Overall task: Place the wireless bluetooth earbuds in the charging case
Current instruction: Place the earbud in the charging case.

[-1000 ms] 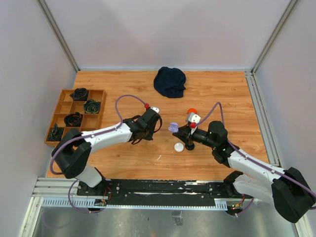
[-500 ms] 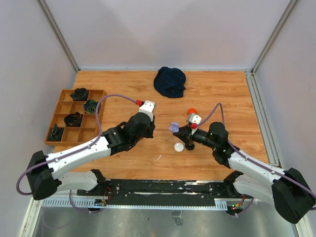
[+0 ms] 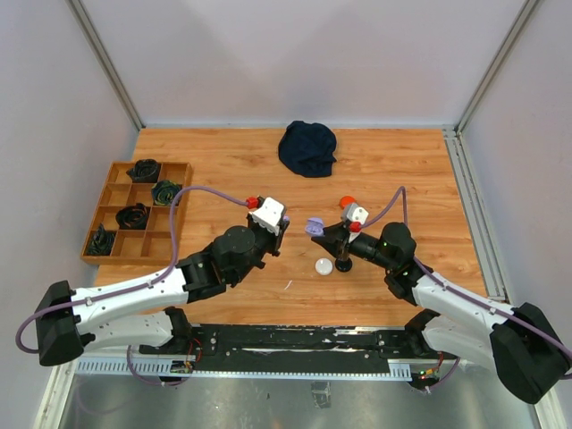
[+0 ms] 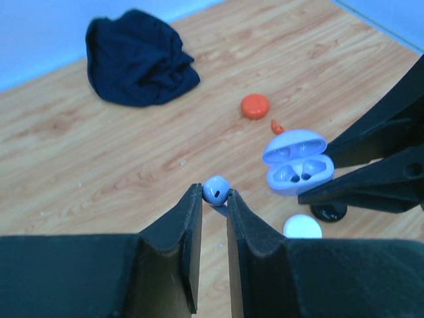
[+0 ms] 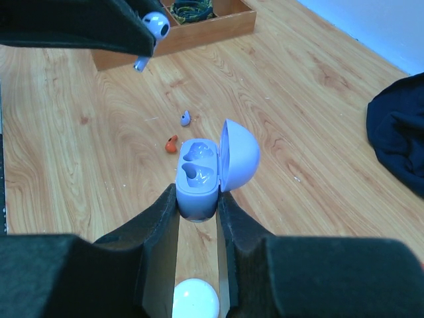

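My right gripper (image 5: 199, 199) is shut on the base of an open purple charging case (image 5: 199, 175), held above the table with its lid tipped to the right and both wells empty. Just left of that case (image 3: 314, 227), my left gripper (image 4: 214, 195) is shut on a pale purple earbud (image 4: 216, 189) pinched at its fingertips. That held earbud (image 5: 156, 24) shows at the top left of the right wrist view. Below it, a second purple earbud (image 5: 186, 118) and a red-orange earbud (image 5: 171, 144) lie on the wood.
A white round case (image 3: 323, 265) and a black one (image 3: 343, 264) lie under the right gripper. An orange round case (image 3: 347, 200) sits behind it. A dark cloth (image 3: 307, 147) lies at the back. A wooden compartment tray (image 3: 114, 207) with coiled cables stands at the left.
The left arm has swung its elbow down to the lower left and stretched out, while its wrist stays by the case with the earbud. The right arm has hardly moved.
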{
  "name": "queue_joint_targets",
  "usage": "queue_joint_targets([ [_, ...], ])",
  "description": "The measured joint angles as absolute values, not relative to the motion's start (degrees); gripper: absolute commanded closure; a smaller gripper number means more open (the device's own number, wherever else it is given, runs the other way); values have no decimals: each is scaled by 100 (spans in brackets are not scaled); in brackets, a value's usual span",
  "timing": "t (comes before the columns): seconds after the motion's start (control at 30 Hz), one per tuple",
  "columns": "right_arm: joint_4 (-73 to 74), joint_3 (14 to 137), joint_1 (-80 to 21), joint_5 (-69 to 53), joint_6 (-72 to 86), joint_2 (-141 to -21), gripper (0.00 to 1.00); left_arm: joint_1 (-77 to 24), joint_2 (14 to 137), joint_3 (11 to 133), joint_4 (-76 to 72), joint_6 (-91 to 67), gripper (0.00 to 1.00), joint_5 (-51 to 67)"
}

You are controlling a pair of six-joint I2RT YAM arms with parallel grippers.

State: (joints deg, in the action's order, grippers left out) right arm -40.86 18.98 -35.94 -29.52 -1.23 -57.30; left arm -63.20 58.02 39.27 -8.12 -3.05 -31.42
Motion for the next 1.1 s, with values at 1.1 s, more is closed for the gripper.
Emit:
queue_joint_targets([
  [1.1, -5325, 1992, -3599, -3642, 884, -5894, 94, -6440, 5754, 3009, -3828, 2648, 88, -1125],
])
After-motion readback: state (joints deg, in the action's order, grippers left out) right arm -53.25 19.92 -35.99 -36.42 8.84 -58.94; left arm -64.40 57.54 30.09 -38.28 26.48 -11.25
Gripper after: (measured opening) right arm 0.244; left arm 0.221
